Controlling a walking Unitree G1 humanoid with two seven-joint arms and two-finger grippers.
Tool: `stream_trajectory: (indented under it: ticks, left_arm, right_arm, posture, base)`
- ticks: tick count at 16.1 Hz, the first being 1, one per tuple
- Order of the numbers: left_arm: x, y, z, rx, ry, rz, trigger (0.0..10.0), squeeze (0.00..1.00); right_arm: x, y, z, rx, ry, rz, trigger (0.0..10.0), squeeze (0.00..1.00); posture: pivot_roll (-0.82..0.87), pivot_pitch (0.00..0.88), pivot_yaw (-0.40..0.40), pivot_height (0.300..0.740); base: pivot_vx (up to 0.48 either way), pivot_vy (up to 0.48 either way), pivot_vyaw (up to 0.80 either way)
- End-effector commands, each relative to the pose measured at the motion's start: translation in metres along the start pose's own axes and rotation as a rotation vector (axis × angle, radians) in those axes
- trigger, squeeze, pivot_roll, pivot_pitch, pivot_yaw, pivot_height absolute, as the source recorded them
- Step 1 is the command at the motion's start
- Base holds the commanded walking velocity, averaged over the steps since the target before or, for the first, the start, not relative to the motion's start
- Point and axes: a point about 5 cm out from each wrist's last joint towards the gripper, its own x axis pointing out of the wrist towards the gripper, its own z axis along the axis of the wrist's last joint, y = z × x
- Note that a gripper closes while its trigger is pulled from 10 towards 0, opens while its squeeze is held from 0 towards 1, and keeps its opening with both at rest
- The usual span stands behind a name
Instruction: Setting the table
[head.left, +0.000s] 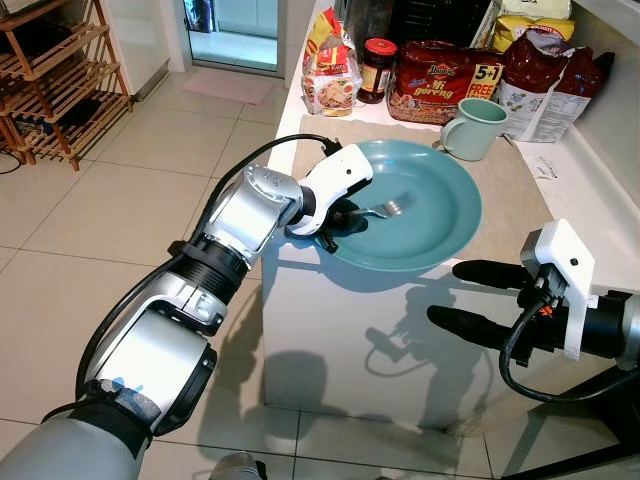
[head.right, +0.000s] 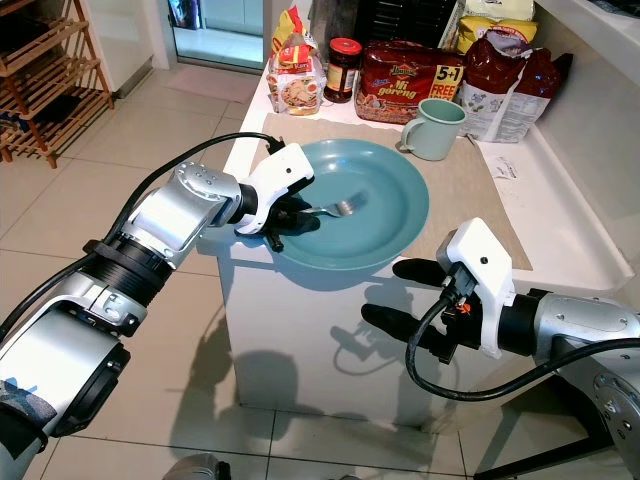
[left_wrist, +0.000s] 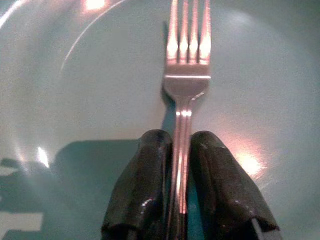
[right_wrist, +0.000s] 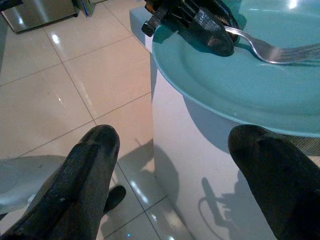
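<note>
A large teal plate (head.left: 430, 225) lies on a beige placemat (head.left: 520, 190) near the white counter's front edge, overhanging it a little. My left gripper (head.left: 342, 217) reaches over the plate's left rim and is shut on the handle of a silver fork (left_wrist: 186, 75). The fork's tines (head.left: 396, 207) rest near the plate's middle. A teal mug (head.left: 475, 127) stands on the mat behind the plate. My right gripper (head.left: 450, 294) hovers open in front of the counter, higher than the plate's front rim, with nothing between its fingers (right_wrist: 87, 170).
Food packets (head.left: 440, 80), a jar (head.left: 378, 70) and bags (head.left: 545, 75) line the back of the counter. A wooden rack (head.left: 55, 80) stands on the tiled floor at far left. The counter's front wall (right_wrist: 200, 165) is lower than my right gripper.
</note>
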Motion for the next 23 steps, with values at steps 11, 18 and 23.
stream_trajectory:
  ticks: [11, 18, 23]
  left_arm:
    - [-0.014, 0.013, 0.029, 0.000, -0.112, 0.078, 0.0, 0.00]
    - [-0.101, 0.028, 0.047, -0.053, -0.509, 0.531, 10.0, 0.00]
    - [-0.132, -0.026, -0.011, -0.145, -0.631, 0.758, 10.0, 0.00]
  right_arm:
    - [-0.002, -0.003, 0.012, -0.042, -0.069, -0.055, 10.0, 0.00]
    - [0.016, -0.006, 0.047, 0.004, -0.387, -0.338, 10.0, 0.00]
    - [0.038, 0.004, 0.044, 0.166, -0.571, -0.585, 10.0, 0.00]
  posture:
    - [0.00, 0.000, -0.063, 0.740]
    - [0.02, 0.018, -0.061, 0.740]
    - [0.02, 0.048, -0.083, 0.740]
  base:
    - [0.000, 0.000, 0.00]
    - [0.000, 0.000, 0.00]
    - [0.000, -0.052, 0.00]
